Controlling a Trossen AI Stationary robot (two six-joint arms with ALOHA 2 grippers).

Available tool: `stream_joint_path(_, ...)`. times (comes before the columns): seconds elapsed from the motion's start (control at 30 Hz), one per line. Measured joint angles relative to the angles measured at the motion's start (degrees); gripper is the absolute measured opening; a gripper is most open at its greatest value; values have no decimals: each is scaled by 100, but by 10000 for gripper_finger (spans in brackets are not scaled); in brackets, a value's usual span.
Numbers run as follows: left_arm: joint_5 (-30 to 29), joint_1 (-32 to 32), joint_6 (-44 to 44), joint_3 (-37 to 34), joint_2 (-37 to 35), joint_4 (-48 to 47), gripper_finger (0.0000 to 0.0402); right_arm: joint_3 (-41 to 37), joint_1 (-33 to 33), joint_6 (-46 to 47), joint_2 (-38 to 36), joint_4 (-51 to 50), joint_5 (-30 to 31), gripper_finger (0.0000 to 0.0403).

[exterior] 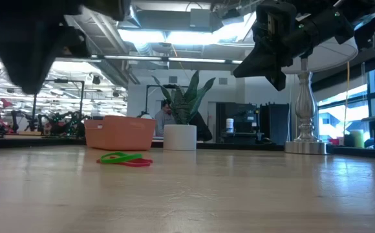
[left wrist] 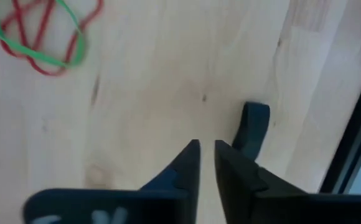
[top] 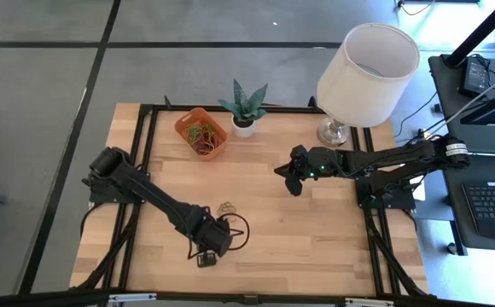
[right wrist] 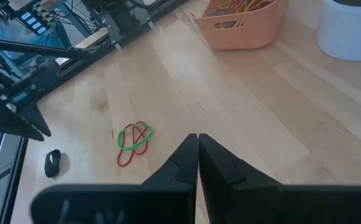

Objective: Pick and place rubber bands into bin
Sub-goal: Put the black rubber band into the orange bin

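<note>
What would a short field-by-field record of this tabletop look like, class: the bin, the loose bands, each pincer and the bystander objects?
bin: small orange plastic bin at the table's far side, already holding coloured rubber bands
loose bands: green and red rubber bands tangled together on the wooden table, outside the bin
left pincer: near the table's front edge, tips slightly apart, holding nothing, apart from the loose bands
right pincer: shut, empty, raised above the table
other: potted plant in white pot beside the bin; white-shaded lamp at the far right
</note>
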Motion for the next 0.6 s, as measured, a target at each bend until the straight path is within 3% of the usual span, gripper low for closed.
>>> stream_joint_path(0.3,102,-282,-485,0,275,435,133,0,0,0,0,-2,0,17)
stream_joint_path(0.6,-82,-486,-595,0,459,676,179,0,0,-2,0,0,2,17)
